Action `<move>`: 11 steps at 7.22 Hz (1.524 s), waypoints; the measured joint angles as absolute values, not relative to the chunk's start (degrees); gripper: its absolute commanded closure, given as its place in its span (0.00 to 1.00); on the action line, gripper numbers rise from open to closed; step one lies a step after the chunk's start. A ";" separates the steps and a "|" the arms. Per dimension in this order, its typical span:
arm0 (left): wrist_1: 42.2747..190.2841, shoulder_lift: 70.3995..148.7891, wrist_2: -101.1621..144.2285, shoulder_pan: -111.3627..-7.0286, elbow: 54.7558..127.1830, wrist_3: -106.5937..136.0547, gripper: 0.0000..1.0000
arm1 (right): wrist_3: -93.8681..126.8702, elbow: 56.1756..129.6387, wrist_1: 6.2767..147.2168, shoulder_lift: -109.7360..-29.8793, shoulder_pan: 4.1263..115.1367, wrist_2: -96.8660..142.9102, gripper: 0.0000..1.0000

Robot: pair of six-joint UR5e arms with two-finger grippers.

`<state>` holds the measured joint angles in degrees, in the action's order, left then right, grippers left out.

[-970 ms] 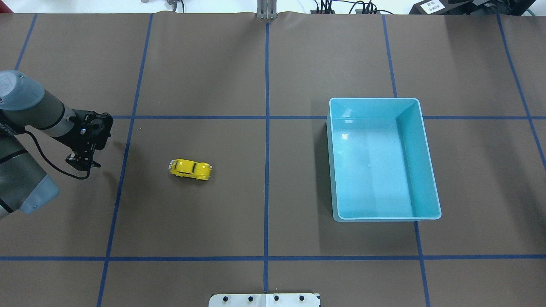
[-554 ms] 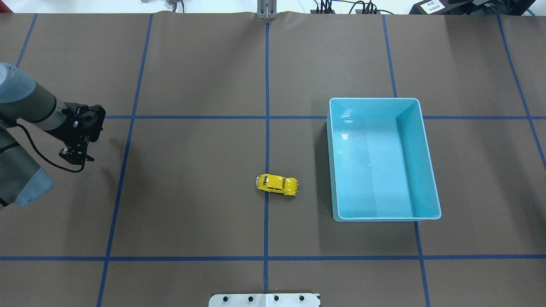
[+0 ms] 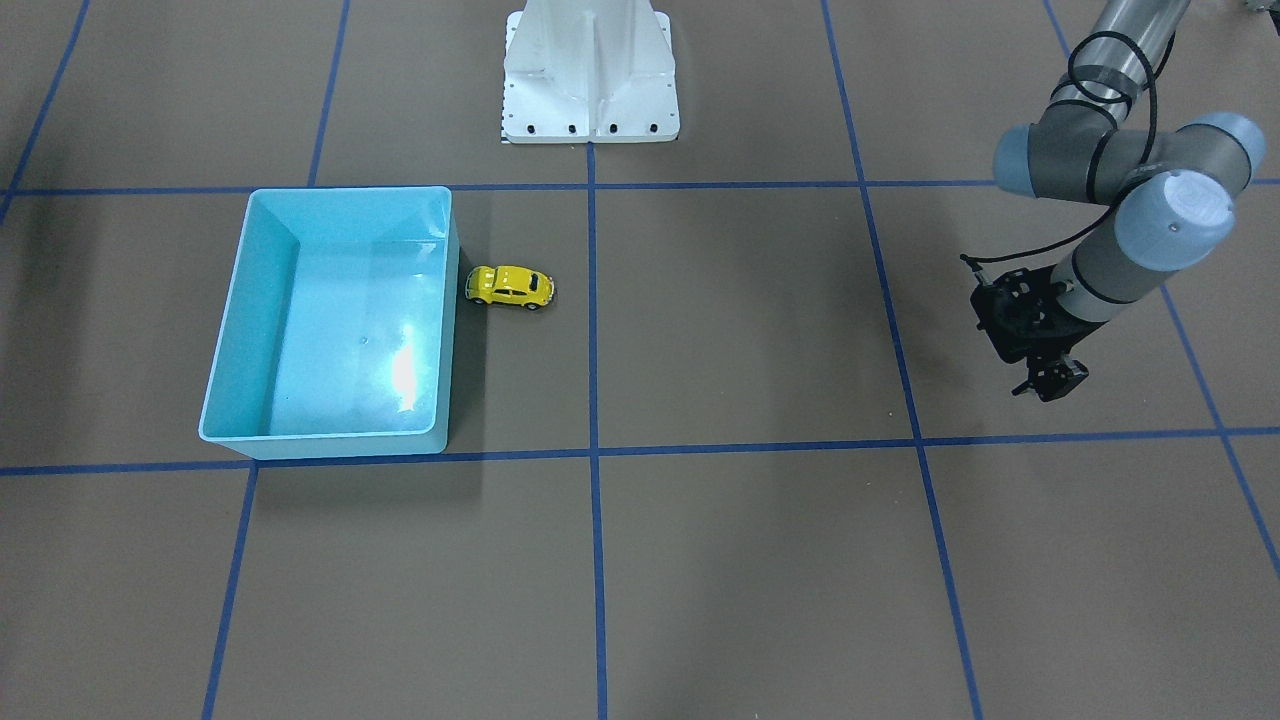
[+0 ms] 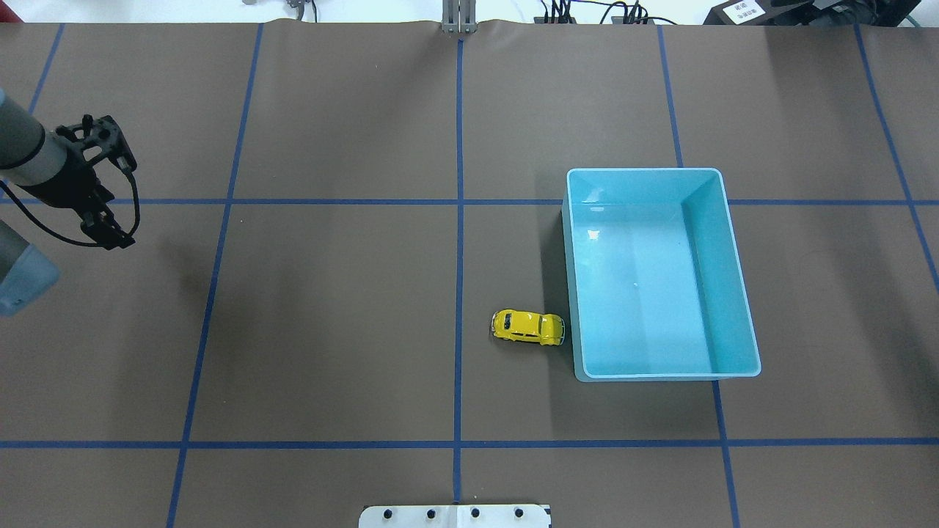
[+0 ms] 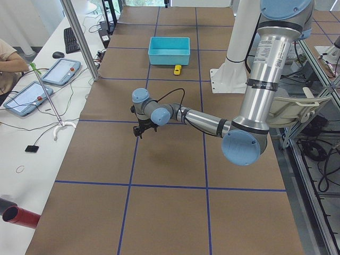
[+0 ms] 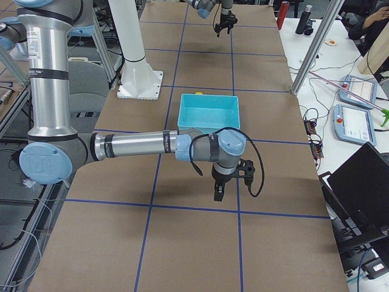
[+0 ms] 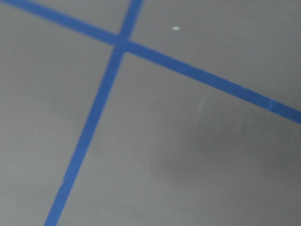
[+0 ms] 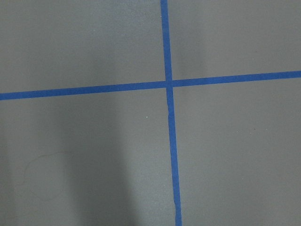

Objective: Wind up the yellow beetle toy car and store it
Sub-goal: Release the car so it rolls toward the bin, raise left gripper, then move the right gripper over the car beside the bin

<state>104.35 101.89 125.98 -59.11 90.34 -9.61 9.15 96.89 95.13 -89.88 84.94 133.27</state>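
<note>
The yellow toy car [image 4: 528, 327] has rolled across the table since a second ago. It now sits on the mat with its nose against, or just beside, the outer wall of the blue bin [image 4: 644, 171], not inside it. The left gripper [image 4: 108, 236] has drawn back, well apart, fingers seemingly parted and empty. The right gripper [image 6: 217, 193] is open and empty, held still above the table. The wind-up run looks spent, and lifting the car into the bin remains.

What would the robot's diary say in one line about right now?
car: on table, outside bin, right beside its wall | left pincer: far from car, empty | stored: not yet
</note>
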 measured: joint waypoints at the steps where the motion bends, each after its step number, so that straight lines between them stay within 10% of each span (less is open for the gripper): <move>1: 102.42 101.91 126.59 -61.69 90.22 -3.20 0.00 | 9.59 97.18 96.33 -88.34 84.09 133.22 0.00; 6: 93.33 102.10 140.11 -80.48 85.90 6.56 0.00 | 12.86 105.08 111.15 -74.74 78.79 133.30 0.00; 11: 89.07 94.70 139.89 -90.95 89.12 -7.58 0.00 | 33.96 118.61 112.41 -57.19 50.49 126.34 0.00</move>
<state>89.07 94.70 139.89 -90.95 89.12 -7.58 33.96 118.61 112.41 -57.19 50.49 126.34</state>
